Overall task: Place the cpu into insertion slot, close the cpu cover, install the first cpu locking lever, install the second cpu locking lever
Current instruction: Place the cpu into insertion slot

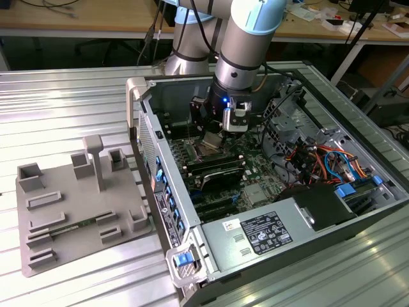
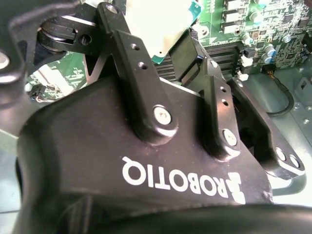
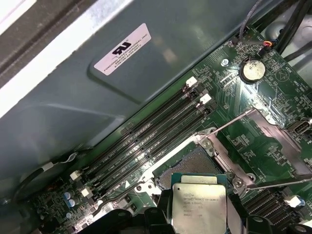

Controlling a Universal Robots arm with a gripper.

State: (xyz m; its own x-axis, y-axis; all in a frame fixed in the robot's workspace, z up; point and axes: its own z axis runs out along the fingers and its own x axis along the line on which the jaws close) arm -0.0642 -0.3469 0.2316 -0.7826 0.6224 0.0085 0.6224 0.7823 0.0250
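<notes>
Silver cpu (image 3: pixel 199 207): hanging just above the slot (image 3: pixel 187 162), not seated.
Gripper (image 1: pixel 213 135): closing tight on the cpu's edges, carrying it.
Cover (image 3: pixel 284 143): lying swung open beside the slot.

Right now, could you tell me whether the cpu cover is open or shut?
Open: in the first wrist view the cpu cover is swung off the insertion slot, leaving its pins bare.

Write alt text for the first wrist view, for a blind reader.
A small square silver-topped cpu hangs over the near edge of the square dark insertion slot on a green circuit board, the thin metal cpu cover open beside it. Long black memory slots lie alongside.
</notes>
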